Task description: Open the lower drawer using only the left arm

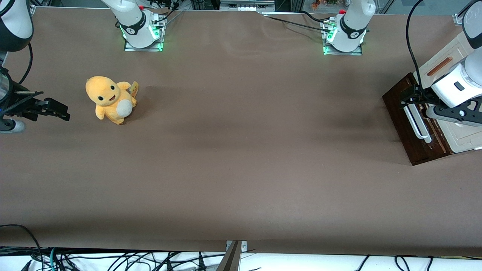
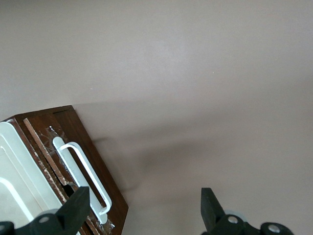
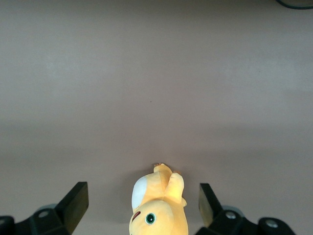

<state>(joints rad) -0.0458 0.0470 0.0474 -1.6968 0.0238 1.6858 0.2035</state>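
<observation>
While we look from the front camera, we take the cream-white cabinet (image 1: 457,141) as our landmark; it lies on the brown table (image 1: 241,150) at the working arm's end. The lower drawer (image 1: 408,120) belongs to this cabinet: its dark brown front faces toward the middle of the table, and the white bar handle (image 1: 417,123) runs along this front. In the left wrist view we see a narrow gap between the dark front (image 2: 90,152) and the pale body of the cabinet (image 2: 19,176), so the drawer seems only a little out, but we cannot tell how much.

The left arm (image 1: 461,81) hangs over the cabinet, and its gripper (image 1: 411,98) sits at the drawer front, at the handle's end that is farther from the front camera. In the wrist view the two black fingers (image 2: 76,205) stand wide apart and nothing is between them; one finger is just beside the handle (image 2: 85,176), the other is over bare table.

Well apart from the cabinet, toward the parked arm's end of the table, a yellow plush toy (image 1: 111,99) sits.
</observation>
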